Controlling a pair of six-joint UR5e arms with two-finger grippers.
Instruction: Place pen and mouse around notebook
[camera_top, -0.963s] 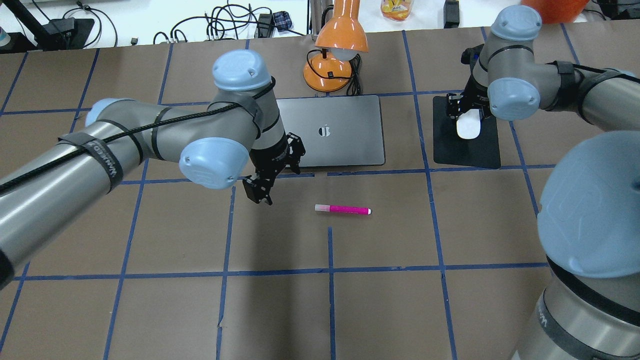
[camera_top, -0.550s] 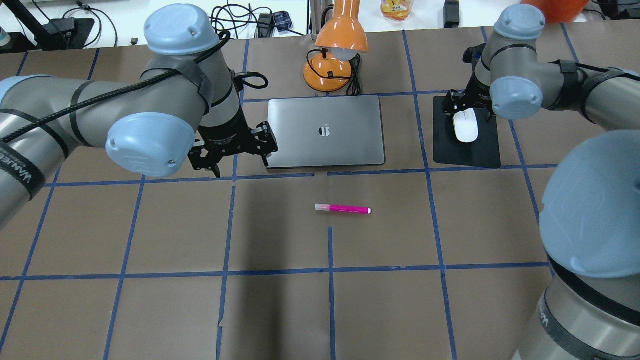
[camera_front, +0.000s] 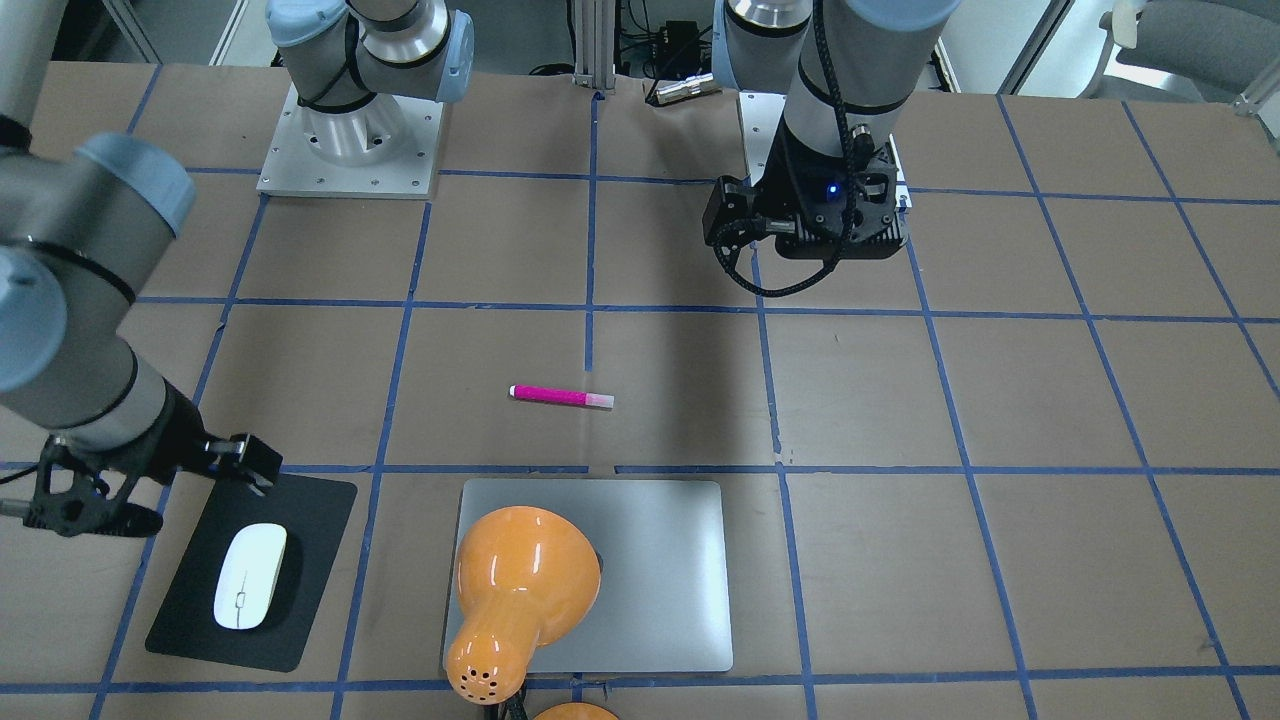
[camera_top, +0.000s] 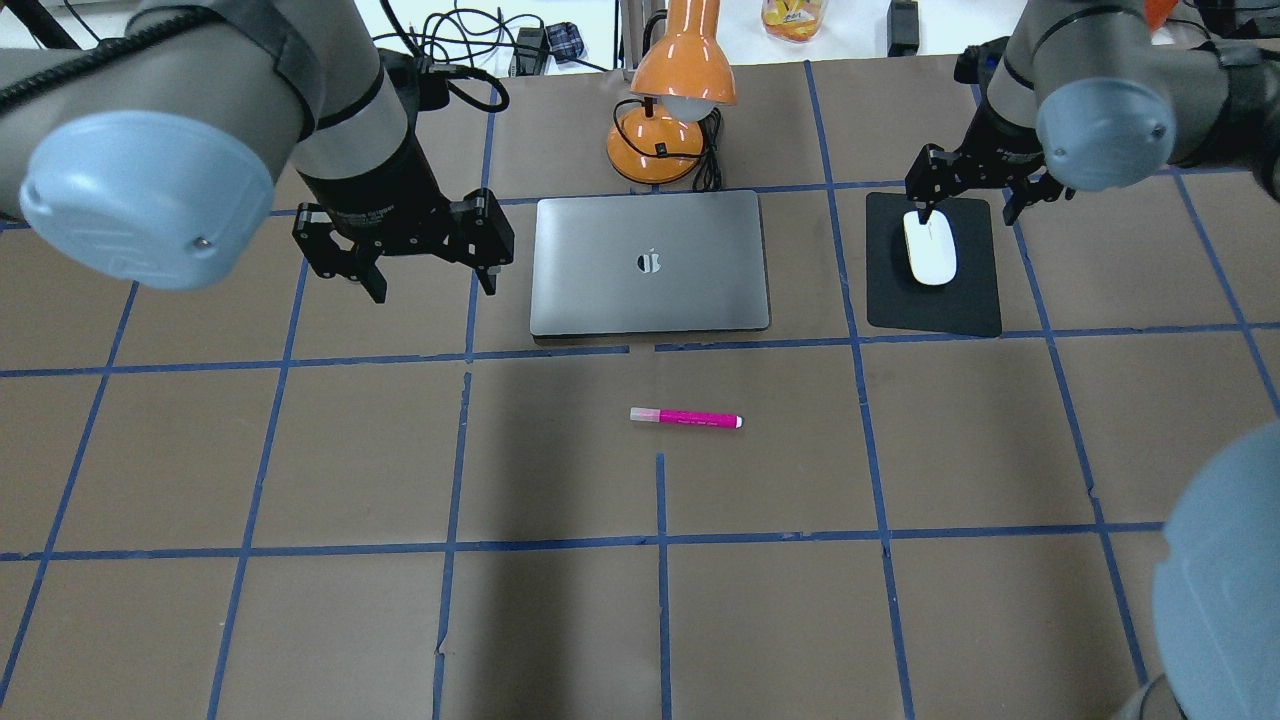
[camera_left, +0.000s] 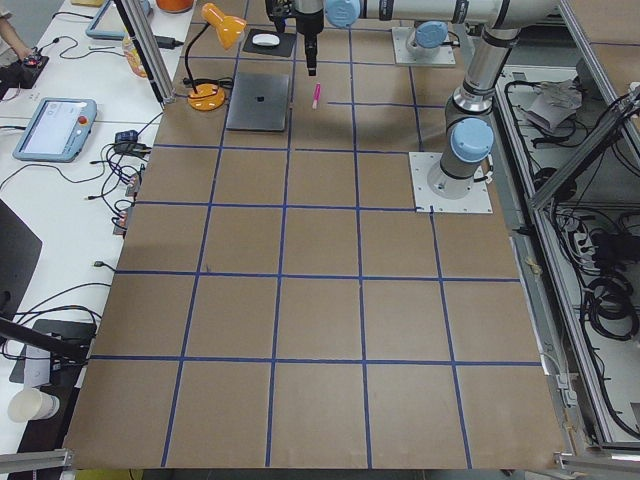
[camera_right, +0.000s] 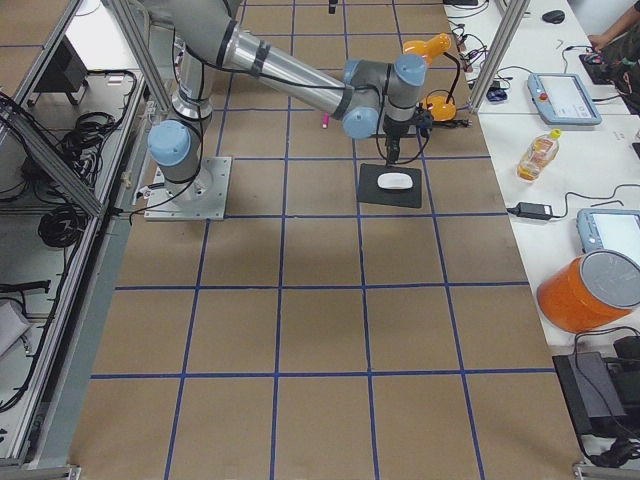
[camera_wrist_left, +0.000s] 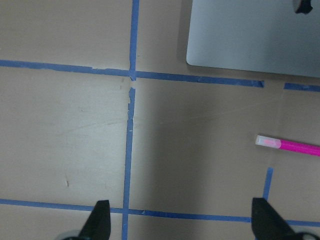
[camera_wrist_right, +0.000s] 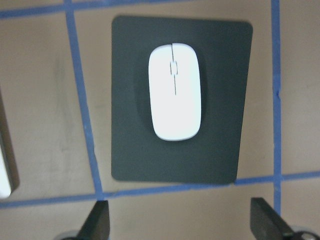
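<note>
Both wide open — left gripper (camera_top: 434, 290) beside notebook (camera_top: 600, 270), right gripper (camera_top: 965, 212) above mouse (camera_top: 930, 248); lamp (camera_top: 683, 60) perhaps overhangs notebook.

The lamp (camera_front: 520, 585) hides part of the notebook (camera_front: 670, 580); the left wrist view's edge crops the pen (camera_wrist_left: 289, 145).

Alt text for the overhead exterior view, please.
A closed silver-grey metal notebook lies mid-table, a slim magenta-pink pen apart on its near side and a flat white mouse on a black pad to its right. The open left gripper hangs beside the notebook's left edge, the open right gripper by the mouse; an orange lamp stands behind.
</note>
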